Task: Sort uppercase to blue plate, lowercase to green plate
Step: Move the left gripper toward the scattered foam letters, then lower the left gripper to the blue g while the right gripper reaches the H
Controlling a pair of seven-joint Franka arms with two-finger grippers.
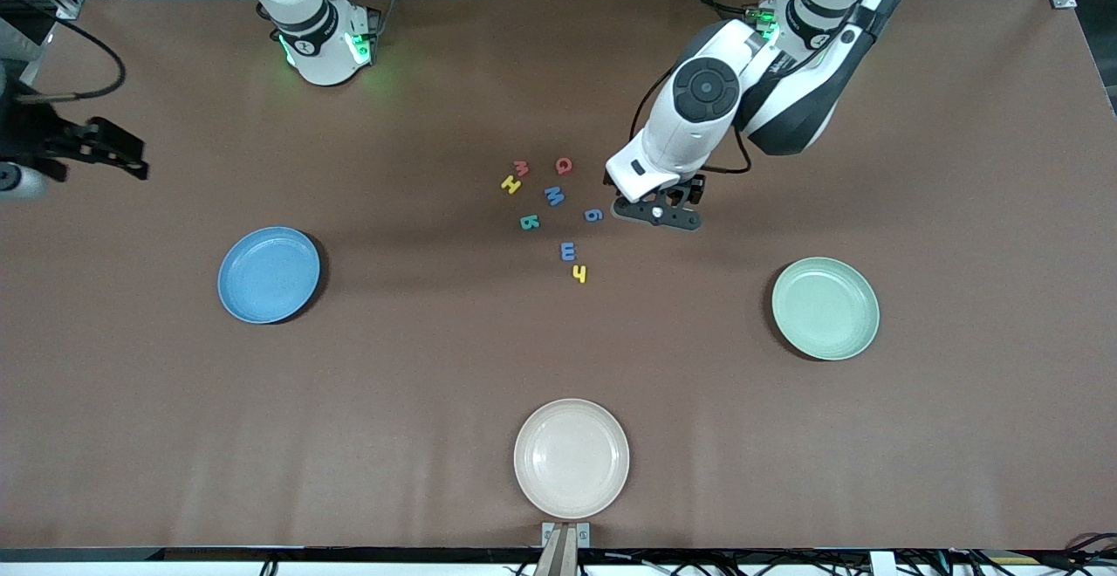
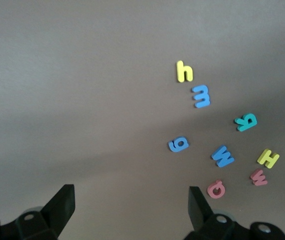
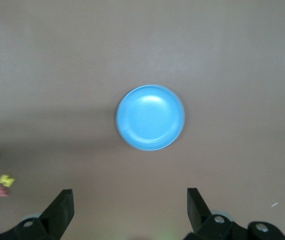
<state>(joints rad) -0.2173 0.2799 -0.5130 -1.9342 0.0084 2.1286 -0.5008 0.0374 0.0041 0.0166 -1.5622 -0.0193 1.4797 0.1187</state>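
Observation:
The letters lie in a loose cluster mid-table. The uppercase ones are yellow H (image 1: 511, 183), teal R (image 1: 529, 222), blue M (image 1: 554, 196) and red Q (image 1: 564, 166). The lowercase ones are red m (image 1: 521, 167), blue g (image 1: 593, 215), a blue comb-shaped letter (image 1: 568, 251) and yellow h (image 1: 579, 273). My left gripper (image 1: 659, 211) hangs open and empty over bare table just beside the g (image 2: 178, 144). My right gripper (image 1: 122, 157) waits high at the right arm's end, open, looking down on the blue plate (image 3: 150, 117). Both the blue plate (image 1: 269, 275) and the green plate (image 1: 825, 307) hold nothing.
A cream plate (image 1: 572, 457) sits near the table's front edge, nearer the front camera than the letters. Brown tabletop (image 1: 419, 366) stretches between the plates and the letter cluster.

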